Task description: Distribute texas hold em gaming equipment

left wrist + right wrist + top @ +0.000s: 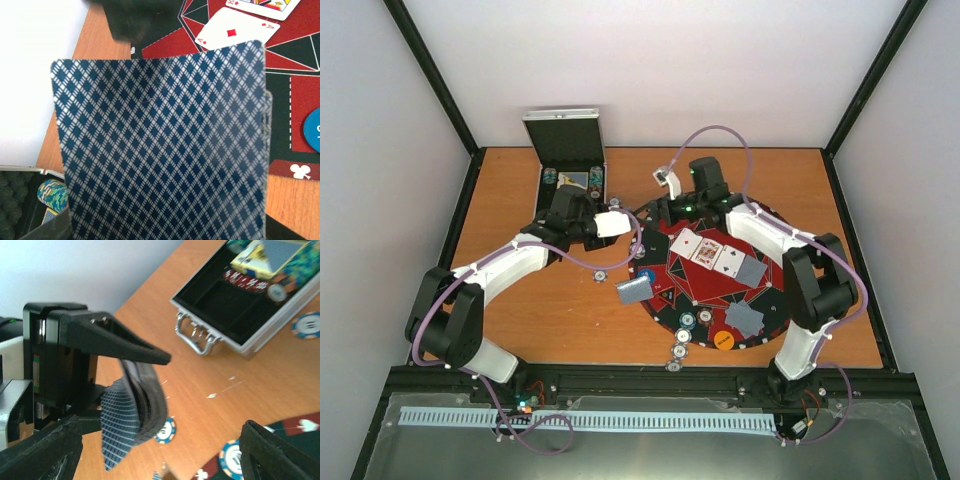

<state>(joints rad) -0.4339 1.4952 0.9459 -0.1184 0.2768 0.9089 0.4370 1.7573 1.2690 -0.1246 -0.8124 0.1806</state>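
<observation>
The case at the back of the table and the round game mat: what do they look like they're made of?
The case looks like aluminium: a silvery rim and a shiny metal handle. Its lining is matte black, possibly foam. The round mat looks like printed felt or fabric: flat, matte red and black with no glare, though I can't be sure.

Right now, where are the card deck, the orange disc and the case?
card deck (pixel 165 145): left wrist view, patterned back of the facing card.
orange disc (pixel 723 340): top external view, centre of the disc.
case (pixel 562 138): top external view, inside face of the raised lid.
</observation>
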